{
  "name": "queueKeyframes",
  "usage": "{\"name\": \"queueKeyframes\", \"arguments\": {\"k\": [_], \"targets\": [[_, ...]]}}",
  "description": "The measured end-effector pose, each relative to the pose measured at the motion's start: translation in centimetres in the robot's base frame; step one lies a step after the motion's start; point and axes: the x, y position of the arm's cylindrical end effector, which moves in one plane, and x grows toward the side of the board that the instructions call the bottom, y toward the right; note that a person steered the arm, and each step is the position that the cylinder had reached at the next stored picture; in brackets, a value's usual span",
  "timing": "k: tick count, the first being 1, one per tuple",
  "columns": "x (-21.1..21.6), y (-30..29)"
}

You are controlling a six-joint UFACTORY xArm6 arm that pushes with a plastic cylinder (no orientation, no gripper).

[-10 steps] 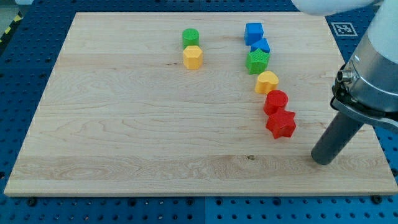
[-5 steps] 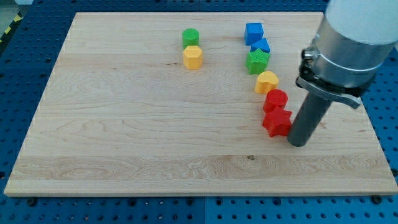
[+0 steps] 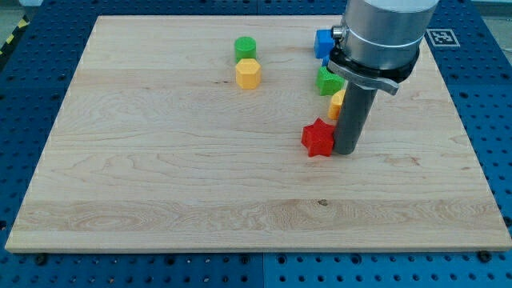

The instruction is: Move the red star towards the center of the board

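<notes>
The red star point(image 3: 318, 138) lies on the wooden board point(image 3: 160, 160), a little right of the middle. My tip point(image 3: 346, 150) stands against the star's right side, touching it. The rod and arm body cover the blocks behind them. Large parts still show of a yellow block point(image 3: 336, 103), a green block point(image 3: 326, 81) and a blue cube point(image 3: 322, 42). The second red block is hidden behind the rod.
A green cylinder point(image 3: 245, 47) and a yellow hexagonal block point(image 3: 248, 74) sit together near the view's top, left of the arm. The board's right edge point(image 3: 472, 160) is well to the right of my tip.
My tip has swept from the lower right to the left and up, met the red star and pushed it left, away from the other red block.
</notes>
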Motion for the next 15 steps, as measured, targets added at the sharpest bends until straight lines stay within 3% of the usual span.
{"name": "queueKeyframes", "arguments": {"k": [2, 9, 14, 15], "targets": [[0.4, -5.5], [-1.7, -12.8], [-4.3, -11.2], [-0.6, -9.5]]}}
